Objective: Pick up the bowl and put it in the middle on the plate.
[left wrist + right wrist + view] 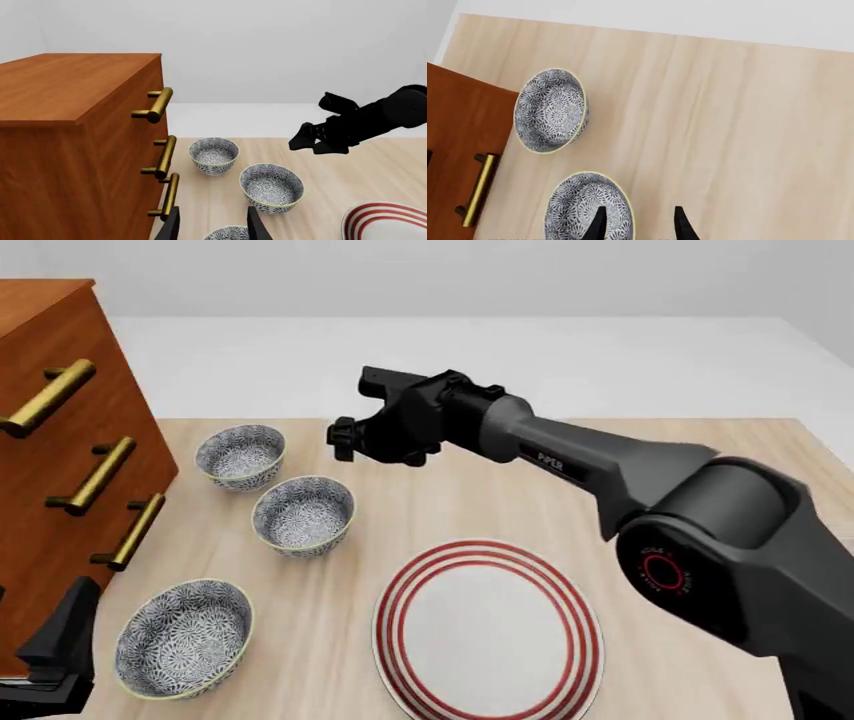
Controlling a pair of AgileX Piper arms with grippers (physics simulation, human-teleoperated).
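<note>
Three look-alike blue-and-white floral bowls stand in a row by the dresser: a far bowl (240, 454), a middle bowl (304, 514) and a near bowl (184, 638). The white plate (489, 630) with red rings lies empty to their right. My right gripper (347, 440) hangs open above the table, just beyond the middle bowl (586, 209); in its wrist view one finger (599, 224) overlaps that bowl's rim. My left gripper (213, 227) is open low at the front left, with the near bowl (228, 233) showing between its fingers.
A wooden dresser (54, 430) with brass handles (100, 475) stands along the table's left side, close to the bowls. The right arm (627, 480) stretches over the table above the plate's far side.
</note>
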